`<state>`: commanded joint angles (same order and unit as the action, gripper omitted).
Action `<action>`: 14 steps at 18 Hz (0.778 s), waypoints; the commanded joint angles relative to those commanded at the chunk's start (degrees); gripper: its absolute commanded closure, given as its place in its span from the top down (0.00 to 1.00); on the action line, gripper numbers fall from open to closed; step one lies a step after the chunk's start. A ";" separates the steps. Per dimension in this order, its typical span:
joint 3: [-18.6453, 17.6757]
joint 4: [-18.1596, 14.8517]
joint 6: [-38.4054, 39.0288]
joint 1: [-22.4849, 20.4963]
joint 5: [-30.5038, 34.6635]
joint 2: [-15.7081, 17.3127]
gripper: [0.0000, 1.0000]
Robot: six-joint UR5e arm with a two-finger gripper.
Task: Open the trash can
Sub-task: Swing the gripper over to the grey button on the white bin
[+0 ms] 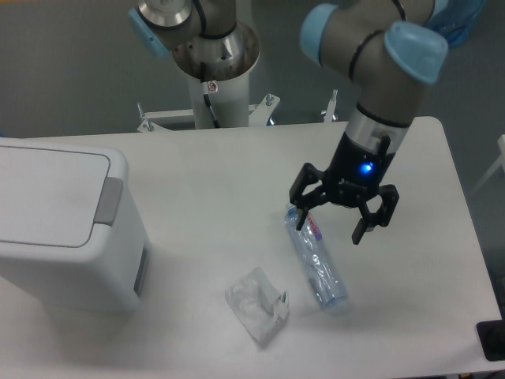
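Note:
The trash can is a large white box at the left edge of the table, its flat lid shut and its grey push tab on the right side of the lid. My gripper hangs open over the middle-right of the table, far to the right of the can. Its fingers are high above the cap end of a clear plastic bottle, and nothing is held between them.
A clear plastic bottle with a red label lies on the white table under the gripper. A crumpled clear wrapper lies left of it near the front. The arm's base column stands behind the table.

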<state>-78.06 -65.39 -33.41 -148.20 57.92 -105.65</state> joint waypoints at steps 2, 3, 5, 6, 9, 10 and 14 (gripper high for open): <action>0.19 0.26 2.28 1.94 0.17 1.05 1.00; -0.51 0.26 3.69 3.25 0.44 1.67 1.00; -2.70 0.26 6.15 4.75 0.79 3.59 1.00; -3.93 0.52 7.47 5.28 0.88 4.82 1.00; -5.79 0.35 8.18 8.61 0.62 5.89 1.00; -6.14 0.44 8.27 9.58 0.53 5.89 1.00; -8.33 1.14 9.77 13.54 0.79 6.15 1.00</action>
<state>-86.39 -64.25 -23.64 -134.66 58.71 -99.49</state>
